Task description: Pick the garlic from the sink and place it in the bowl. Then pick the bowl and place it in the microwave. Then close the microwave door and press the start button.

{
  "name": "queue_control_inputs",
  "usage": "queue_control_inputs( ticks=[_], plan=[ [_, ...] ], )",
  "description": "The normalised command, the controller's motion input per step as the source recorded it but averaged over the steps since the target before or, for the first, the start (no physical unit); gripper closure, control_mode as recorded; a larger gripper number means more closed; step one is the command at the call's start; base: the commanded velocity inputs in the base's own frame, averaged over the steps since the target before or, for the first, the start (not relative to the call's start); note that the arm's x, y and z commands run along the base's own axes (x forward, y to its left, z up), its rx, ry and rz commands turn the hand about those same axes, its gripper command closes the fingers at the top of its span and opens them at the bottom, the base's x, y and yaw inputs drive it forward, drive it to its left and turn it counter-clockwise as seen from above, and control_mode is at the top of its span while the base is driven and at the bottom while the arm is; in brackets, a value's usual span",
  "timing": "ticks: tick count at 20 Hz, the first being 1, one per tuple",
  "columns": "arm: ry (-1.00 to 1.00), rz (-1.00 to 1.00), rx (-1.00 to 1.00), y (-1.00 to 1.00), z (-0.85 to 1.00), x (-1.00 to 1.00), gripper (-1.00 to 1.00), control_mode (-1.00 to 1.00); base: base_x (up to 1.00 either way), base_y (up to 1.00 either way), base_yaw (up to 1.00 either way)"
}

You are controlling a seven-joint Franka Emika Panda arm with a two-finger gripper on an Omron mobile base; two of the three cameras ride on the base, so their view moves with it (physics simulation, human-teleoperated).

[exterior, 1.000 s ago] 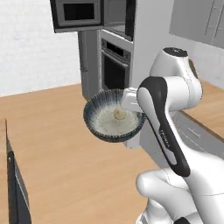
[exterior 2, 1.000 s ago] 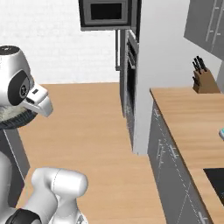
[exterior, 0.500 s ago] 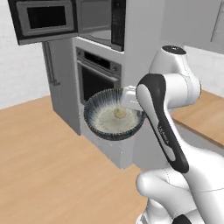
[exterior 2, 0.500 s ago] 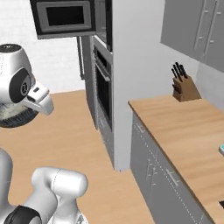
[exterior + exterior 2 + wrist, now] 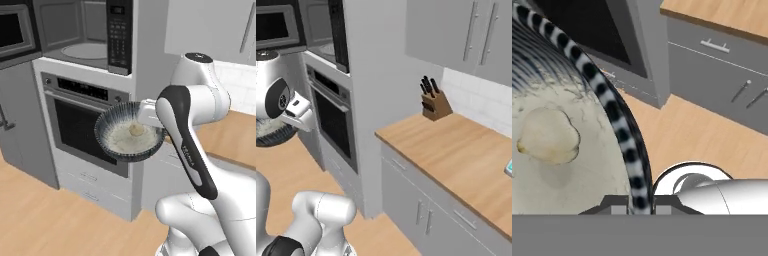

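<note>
My gripper (image 5: 150, 116) is shut on the right rim of the bowl (image 5: 117, 139) and holds it level in the air in front of the oven. The striped rim (image 5: 612, 105) runs down between my fingertips (image 5: 619, 204) in the hand view, where my gripper (image 5: 642, 202) pinches it. The garlic (image 5: 136, 129) (image 5: 549, 135) lies inside the bowl on its pale bottom. Above and behind the bowl is the microwave (image 5: 85, 35), its cavity showing the glass turntable. The microwave door (image 5: 15, 30) stands swung open to the left. The sink is out of view. From the right base view the bowl (image 5: 273, 134) is at the far left.
A built-in oven (image 5: 85, 120) with a dark window sits right under the microwave, with drawers below it. A wooden counter (image 5: 456, 150) carrying a knife block (image 5: 435, 102) stretches to the right, with grey wall cabinets (image 5: 456, 30) above. Wooden floor lies in front.
The whole picture has shifted as the camera moved: the microwave and oven column is now closer and larger. The bowl with the garlic stays held the same way at the arm.
</note>
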Motion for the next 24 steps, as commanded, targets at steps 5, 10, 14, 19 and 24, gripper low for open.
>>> queue_control_inputs(
  ticks=[5, 10, 14, 19, 24],
  plan=[
    [0.00, 0.00, 0.00, 0.00, 0.00, 0.00, 1.00, 1.00, 0.22, 1.00, -0.64],
    [0.00, 0.00, 0.00, 0.00, 0.00, 0.00, 1.00, 1.00, 0.00, 1.00, -0.56],
    [0.00, 0.00, 0.00, 0.00, 0.00, 0.00, 1.00, 1.00, 0.00, 1.00, -0.53],
    [0.00, 0.00, 0.00, 0.00, 0.00, 0.00, 1.00, 1.00, 0.00, 1.00, -0.56],
    [0.00, 0.00, 0.00, 0.00, 0.00, 0.00, 1.00, 1.00, -0.10, 0.95, -0.46]
  ],
)
